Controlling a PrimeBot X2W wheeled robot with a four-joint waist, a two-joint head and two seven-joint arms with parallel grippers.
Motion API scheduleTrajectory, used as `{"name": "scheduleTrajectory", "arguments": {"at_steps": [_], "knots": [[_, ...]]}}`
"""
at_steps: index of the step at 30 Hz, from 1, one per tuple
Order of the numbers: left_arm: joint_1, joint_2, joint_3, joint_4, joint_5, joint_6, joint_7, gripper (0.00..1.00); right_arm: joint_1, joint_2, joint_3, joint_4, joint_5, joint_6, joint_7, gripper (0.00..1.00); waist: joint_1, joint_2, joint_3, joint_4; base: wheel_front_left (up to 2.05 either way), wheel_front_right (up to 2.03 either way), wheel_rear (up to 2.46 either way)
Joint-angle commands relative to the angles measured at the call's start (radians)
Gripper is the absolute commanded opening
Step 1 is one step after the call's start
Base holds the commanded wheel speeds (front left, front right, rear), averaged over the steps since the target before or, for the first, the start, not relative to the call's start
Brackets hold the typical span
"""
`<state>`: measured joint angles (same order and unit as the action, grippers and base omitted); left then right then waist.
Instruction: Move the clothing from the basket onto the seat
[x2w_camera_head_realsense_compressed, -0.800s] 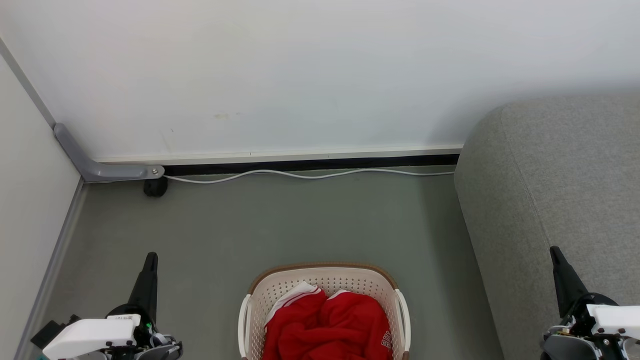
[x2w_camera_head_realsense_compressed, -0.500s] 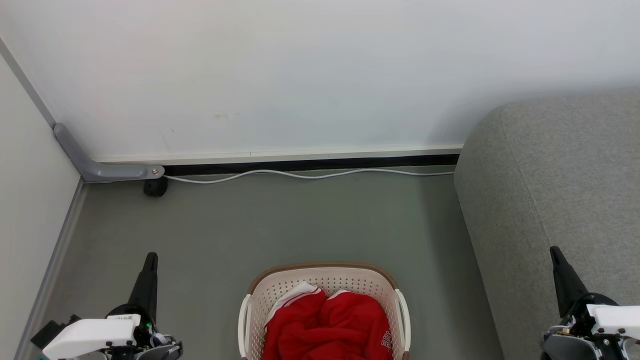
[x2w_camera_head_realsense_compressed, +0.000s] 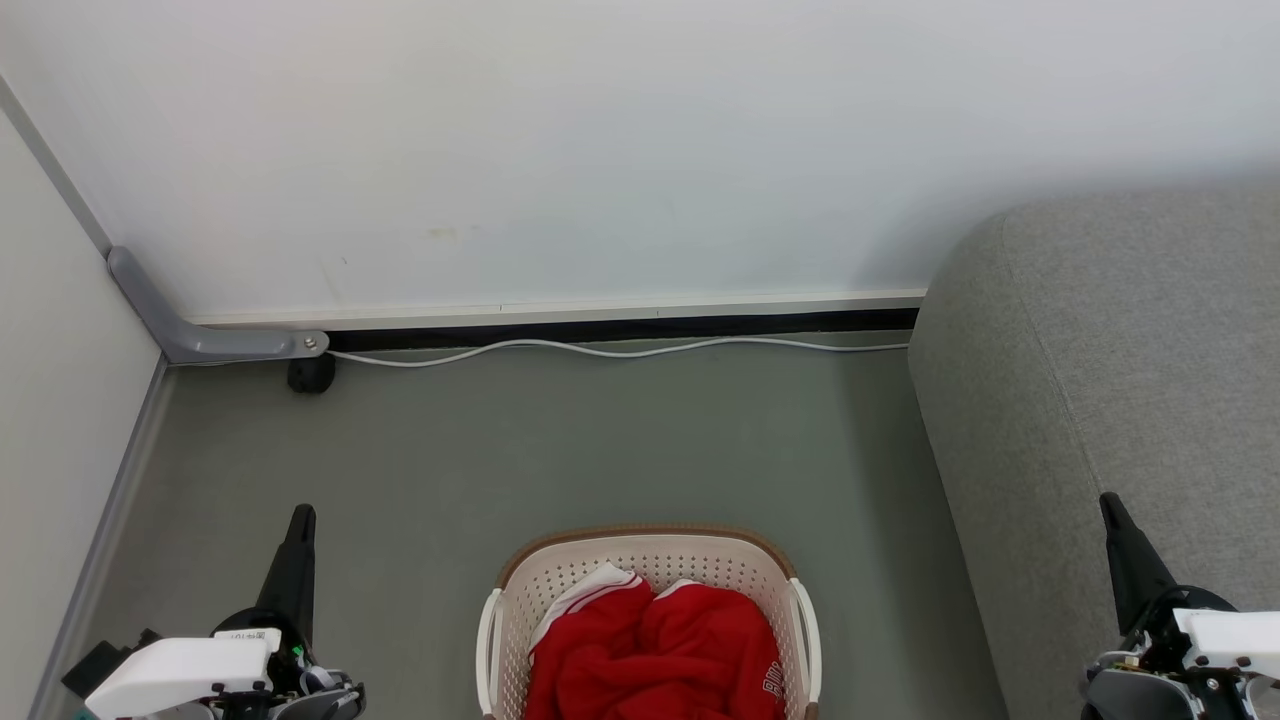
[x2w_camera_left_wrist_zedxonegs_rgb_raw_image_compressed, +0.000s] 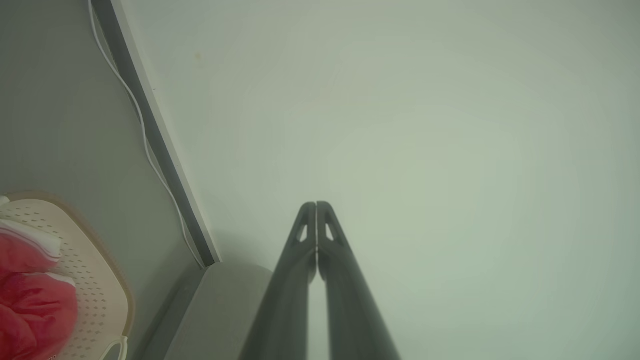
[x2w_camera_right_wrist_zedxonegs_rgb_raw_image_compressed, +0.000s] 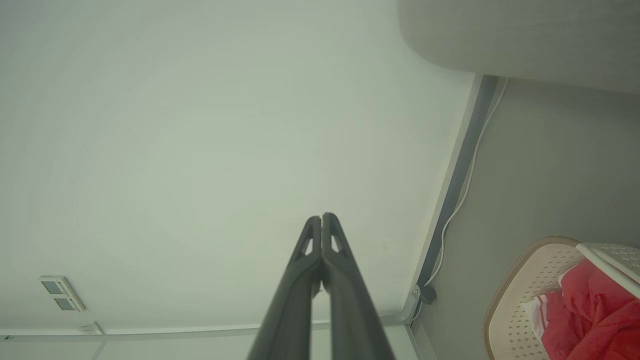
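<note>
Resting low at either side, the left end effector (x2w_camera_left_wrist_zedxonegs_rgb_raw_image_compressed: 316, 206) and right end effector (x2w_camera_right_wrist_zedxonegs_rgb_raw_image_compressed: 321, 217) appear in the wrist views with fingers pressed together, empty. Red clothing (x2w_camera_head_realsense_compressed: 655, 650) lies in the basket (x2w_camera_head_realsense_compressed: 650, 556) on the floor (x2w_camera_head_realsense_compressed: 560, 450), near the grey seat (x2w_camera_head_realsense_compressed: 1120, 350). Nothing has shifted since earlier.

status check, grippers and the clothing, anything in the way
Left gripper shut, empty, left of basket. Right gripper shut, empty, by seat. Clothing heaped in basket, not yet gripped. White cable along far wall, away from basket.
</note>
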<state>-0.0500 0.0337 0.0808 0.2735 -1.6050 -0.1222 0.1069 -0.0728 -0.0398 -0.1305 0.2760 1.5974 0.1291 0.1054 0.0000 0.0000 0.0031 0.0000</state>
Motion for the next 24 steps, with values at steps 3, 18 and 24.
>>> {"name": "scheduleTrajectory", "arguments": {"at_steps": [3, 18, 24], "knots": [[-0.058, 0.017, 0.033, -0.029, -0.004, -0.008, 0.006, 0.00, -0.035, -0.010, 0.017, -0.031, 0.012, 0.002, 0.007, 0.00, 0.0000, 0.0000, 0.000, 0.000, 0.00, 0.00, 0.00], [-0.058, 0.017, 0.033, -0.029, -0.004, -0.008, 0.006, 0.00, -0.035, -0.010, 0.017, -0.031, 0.012, 0.002, 0.007, 0.00, 0.0000, 0.0000, 0.000, 0.000, 0.00, 0.00, 0.00], [-0.058, 0.017, 0.033, -0.029, -0.004, -0.008, 0.006, 0.00, -0.035, -0.010, 0.017, -0.031, 0.012, 0.002, 0.007, 0.00, 0.0000, 0.0000, 0.000, 0.000, 0.00, 0.00, 0.00]]}}
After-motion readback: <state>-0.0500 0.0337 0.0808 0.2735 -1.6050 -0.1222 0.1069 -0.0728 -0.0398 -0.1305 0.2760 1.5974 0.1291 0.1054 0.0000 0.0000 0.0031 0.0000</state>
